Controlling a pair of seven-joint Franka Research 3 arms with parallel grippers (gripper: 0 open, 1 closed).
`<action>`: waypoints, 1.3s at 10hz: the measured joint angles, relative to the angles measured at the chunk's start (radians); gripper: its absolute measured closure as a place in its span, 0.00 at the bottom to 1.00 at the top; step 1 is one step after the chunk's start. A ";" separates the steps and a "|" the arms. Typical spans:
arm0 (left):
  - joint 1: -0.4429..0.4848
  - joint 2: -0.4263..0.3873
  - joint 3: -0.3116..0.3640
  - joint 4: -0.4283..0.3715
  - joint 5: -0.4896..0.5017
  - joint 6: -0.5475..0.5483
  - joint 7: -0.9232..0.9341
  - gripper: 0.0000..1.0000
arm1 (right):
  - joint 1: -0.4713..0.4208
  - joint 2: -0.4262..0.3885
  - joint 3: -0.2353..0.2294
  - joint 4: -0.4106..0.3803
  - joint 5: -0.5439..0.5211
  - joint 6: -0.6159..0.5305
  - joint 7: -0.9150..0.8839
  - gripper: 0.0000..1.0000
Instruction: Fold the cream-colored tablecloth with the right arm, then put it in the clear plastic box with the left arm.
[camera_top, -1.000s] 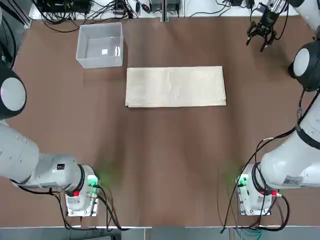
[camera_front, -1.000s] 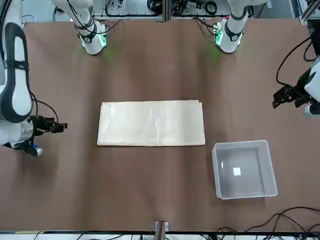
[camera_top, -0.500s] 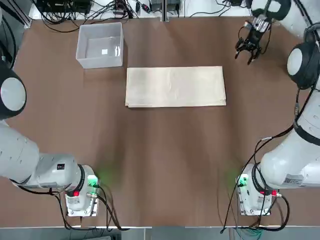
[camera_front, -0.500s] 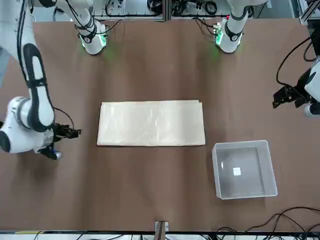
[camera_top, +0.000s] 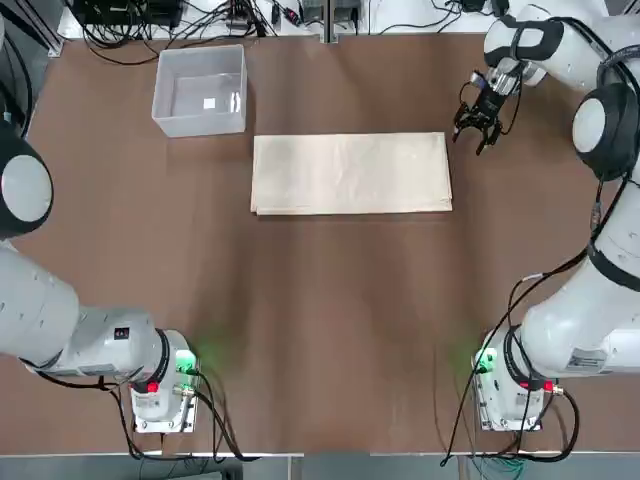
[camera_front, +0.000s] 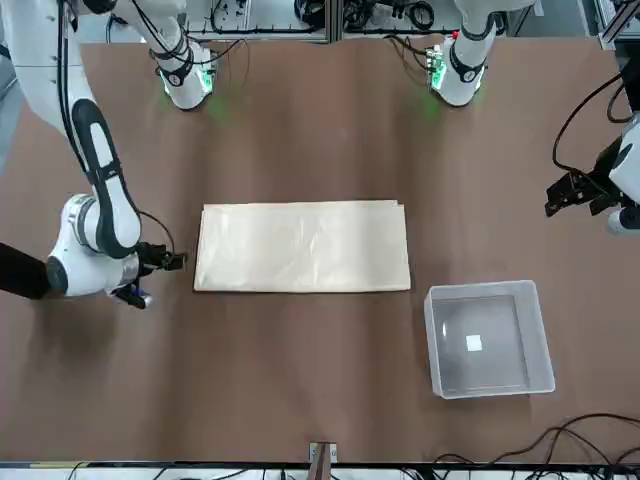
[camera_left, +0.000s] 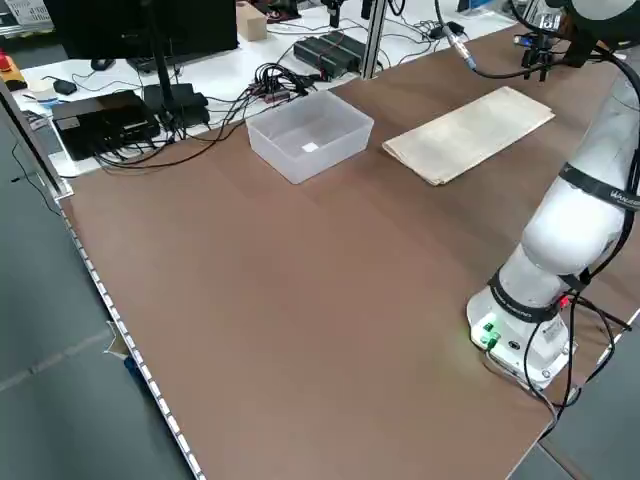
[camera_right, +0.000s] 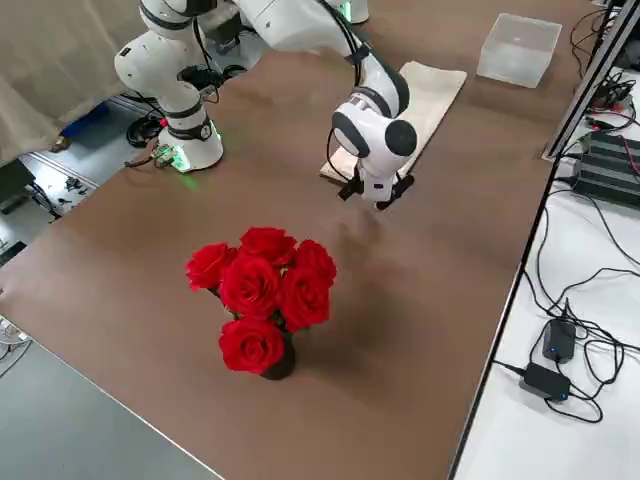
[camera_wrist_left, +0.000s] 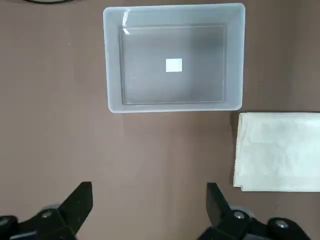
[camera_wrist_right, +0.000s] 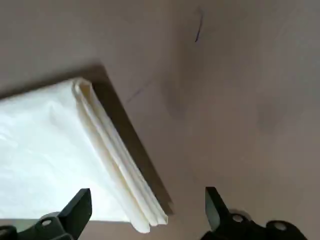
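Observation:
The cream-colored tablecloth (camera_top: 350, 173) lies flat in a layered rectangle at the table's middle, toward the far side. My right gripper (camera_top: 474, 130) hovers open just off its far right corner. The right wrist view shows the stacked edge of the tablecloth (camera_wrist_right: 115, 165) between and ahead of the spread fingers, with nothing held. The clear plastic box (camera_top: 200, 125) stands to the far left of the tablecloth, with only a small white label inside. My left gripper (camera_front: 553, 203) hangs open high over the table's left side, looking down on the box (camera_wrist_left: 113, 65) and the tablecloth (camera_wrist_left: 277, 150).
A bunch of red roses (camera_right: 262, 290) stands on the table's right part, beyond the right gripper (camera_right: 372, 195). Cables and black equipment (camera_left: 120, 115) lie past the far edge. Bare brown tabletop (camera_top: 340, 320) stretches between the tablecloth and the arm bases.
The right gripper has travelled from the far right corner of the table down and left to the tablecloth's far right corner. The left arm, tablecloth and box have stayed put.

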 joint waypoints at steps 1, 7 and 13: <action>0.000 0.000 0.000 0.000 0.000 0.000 0.000 0.00 | 0.001 -0.016 0.007 -0.020 0.012 0.002 0.000 0.00; 0.000 0.000 0.000 0.000 0.000 0.000 0.000 0.00 | 0.055 -0.031 0.019 -0.093 0.066 0.133 0.000 0.00; 0.000 0.000 0.000 0.000 0.000 0.000 0.000 0.00 | 0.067 -0.008 0.020 -0.108 0.067 0.199 0.000 0.01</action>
